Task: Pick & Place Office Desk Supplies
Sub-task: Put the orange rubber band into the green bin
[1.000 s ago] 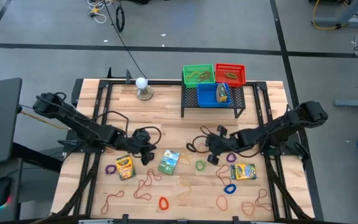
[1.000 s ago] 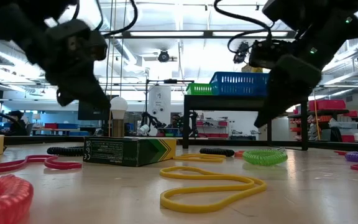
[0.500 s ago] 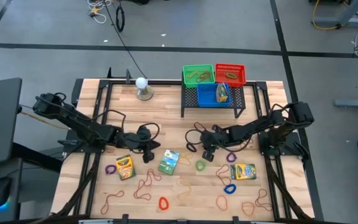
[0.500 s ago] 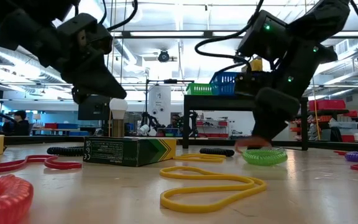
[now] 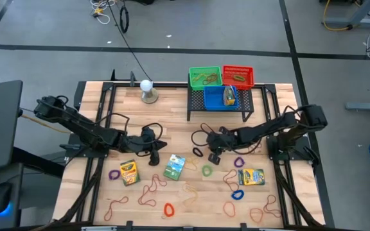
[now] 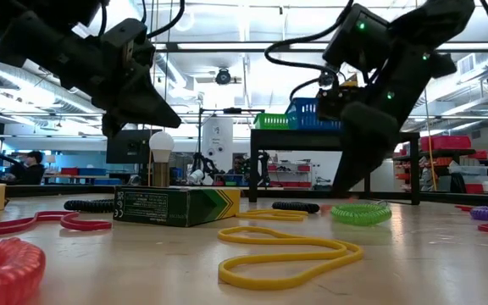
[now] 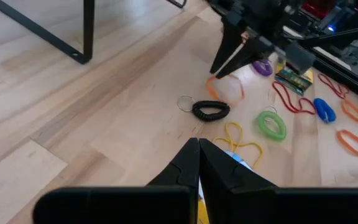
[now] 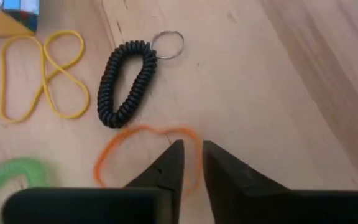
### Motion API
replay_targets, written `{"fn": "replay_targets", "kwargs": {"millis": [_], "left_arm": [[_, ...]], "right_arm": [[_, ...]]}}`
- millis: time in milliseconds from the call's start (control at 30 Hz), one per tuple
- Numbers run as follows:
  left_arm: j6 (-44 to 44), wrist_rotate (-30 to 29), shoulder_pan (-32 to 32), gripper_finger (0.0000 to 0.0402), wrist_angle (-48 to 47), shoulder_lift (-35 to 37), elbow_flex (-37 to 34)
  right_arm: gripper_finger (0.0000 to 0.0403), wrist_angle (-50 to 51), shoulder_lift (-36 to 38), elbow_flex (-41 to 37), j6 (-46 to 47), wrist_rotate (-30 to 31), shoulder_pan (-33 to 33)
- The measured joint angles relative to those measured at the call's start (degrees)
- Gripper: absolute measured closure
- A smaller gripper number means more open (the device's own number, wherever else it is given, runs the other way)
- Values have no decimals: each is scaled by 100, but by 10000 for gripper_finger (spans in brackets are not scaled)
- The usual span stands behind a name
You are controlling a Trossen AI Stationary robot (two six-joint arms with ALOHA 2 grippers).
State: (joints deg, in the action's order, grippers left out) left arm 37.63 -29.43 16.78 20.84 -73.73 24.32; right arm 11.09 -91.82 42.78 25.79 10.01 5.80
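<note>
My right gripper [image 8: 191, 155] points steeply down at the table's middle, its tips a narrow gap apart over an orange rubber band [image 8: 114, 149] that lies flat on the wood. Beside the band lie a black coil loop with a key ring [image 8: 124, 81], a yellow rubber band [image 8: 42, 74] and a green loop [image 8: 5, 180]. My left gripper [image 7: 197, 143] is shut and holds nothing. It hovers above the table beside a green crayon box [image 5: 175, 167]. Yellow crayon boxes [image 5: 128, 172] [image 5: 252, 176] lie flat to either side. My right gripper comes at the orange band from above, slanting. One strand at the band's edge [image 8: 195, 169] lies in the narrow gap between the fingertips. Whether the fingers touch it, I cannot tell. The band lies flat on the table.
A black rack with green, red and blue baskets [image 5: 221, 86] stands at the far middle, a white ball on a stand [image 5: 148, 90] to its left. Purple [image 5: 114, 174], blue [image 5: 237, 194] and red [image 5: 169, 209] loops and reddish bands [image 5: 149, 192] are scattered along the near half.
My right gripper has sunk until its tips stand at the orange band. My left gripper has stayed in place and tipped up a little.
</note>
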Motion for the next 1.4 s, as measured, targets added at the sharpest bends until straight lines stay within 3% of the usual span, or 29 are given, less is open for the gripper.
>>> {"fn": "replay_targets", "kwargs": {"millis": [200,367,533,767,967,1167,1400], "left_arm": [[41,-15,0,392,-2,0,0],[40,-55,0,392,-8,0,0],[48,-57,0,392,-4,0,0],[96,-82,2,392,-2,0,0],[184,-442,2,392,5,0,0],[148,-573,2,392,24,0,2],[18,-572,2,392,28,0,2]], "right_arm": [[280,22,108,18,-115,30,-12],[275,-98,-266,17,-462,-138,-166],[303,-234,-560,31,-410,-200,-247],[393,-272,-299,2,-114,-375,-17],[394,0,483,138,73,-693,166],[398,1566,1241,1173,6,-240,376],[400,2989,1407,3127,-378,527,153]]}}
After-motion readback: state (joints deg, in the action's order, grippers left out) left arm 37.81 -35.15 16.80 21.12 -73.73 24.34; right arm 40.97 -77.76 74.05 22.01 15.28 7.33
